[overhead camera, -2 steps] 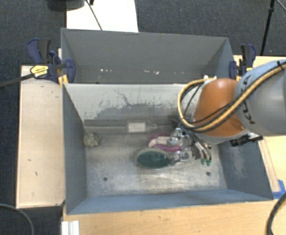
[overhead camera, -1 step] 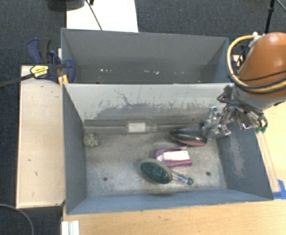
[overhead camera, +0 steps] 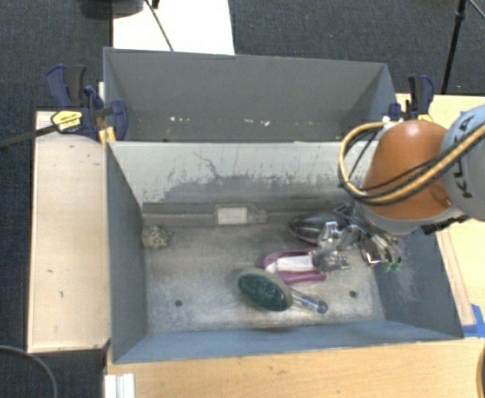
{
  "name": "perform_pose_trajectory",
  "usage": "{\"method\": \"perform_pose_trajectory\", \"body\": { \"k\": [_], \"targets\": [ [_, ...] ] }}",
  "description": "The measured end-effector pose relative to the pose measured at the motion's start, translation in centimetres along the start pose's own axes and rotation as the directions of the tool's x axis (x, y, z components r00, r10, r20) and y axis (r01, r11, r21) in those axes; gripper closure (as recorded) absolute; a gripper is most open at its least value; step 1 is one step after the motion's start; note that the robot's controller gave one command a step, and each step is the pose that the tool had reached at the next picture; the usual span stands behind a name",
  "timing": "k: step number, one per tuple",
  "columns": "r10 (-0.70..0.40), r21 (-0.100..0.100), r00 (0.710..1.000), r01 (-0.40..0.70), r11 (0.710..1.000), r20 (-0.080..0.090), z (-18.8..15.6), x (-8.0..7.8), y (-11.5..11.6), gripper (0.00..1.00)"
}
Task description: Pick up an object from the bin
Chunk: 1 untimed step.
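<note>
And here we are over the grey metal bin [overhead camera: 225, 106], with the arm reaching in from 3 o'clock and its rounded orange cover [overhead camera: 404, 168] hanging above that side of the floor. The tool [overhead camera: 335, 251] is down low, close to the floor at about 3 o'clock of the bin, and we cannot tell whether it is spread or pressed together; we see nothing plainly pinched in it. Right at it lies the pink-and-white tube-like thing [overhead camera: 292, 264], and we judge this the likeliest candidate. The tool sits at the thing's 3 o'clock end, and the body stretches away toward 9 o'clock, so the long axis runs nearly straight along the 9-to-3 line. That is the relation we are watching: a grasp would have to close across that axis, from 12 and 6, and the tool looks to be at the very end, not over the middle, so a small shift toward 9 o'clock may be called for. Crowding it, we have the dark shiny rounded object [overhead camera: 307, 227] just beside the tool at 11 o'clock. The dark green oval brush with a thin handle [overhead camera: 264, 291] lies at 7 o'clock, handle pointing toward 4. Well apart at 9 o'clock sits a small pale crumpled lump [overhead camera: 153, 237].
</note>
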<state>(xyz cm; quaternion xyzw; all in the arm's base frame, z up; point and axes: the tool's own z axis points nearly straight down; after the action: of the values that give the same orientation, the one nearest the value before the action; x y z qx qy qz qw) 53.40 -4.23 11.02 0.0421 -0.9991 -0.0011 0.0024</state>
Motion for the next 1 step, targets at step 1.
{"method": "perform_pose_trajectory", "body": {
  "k": [1],
  "targets": [
    [-0.001, 0.002, 1.0, 0.001, 1.0, 0.008, -0.39, -0.21, -0.11, 0.0]
  ]
}}
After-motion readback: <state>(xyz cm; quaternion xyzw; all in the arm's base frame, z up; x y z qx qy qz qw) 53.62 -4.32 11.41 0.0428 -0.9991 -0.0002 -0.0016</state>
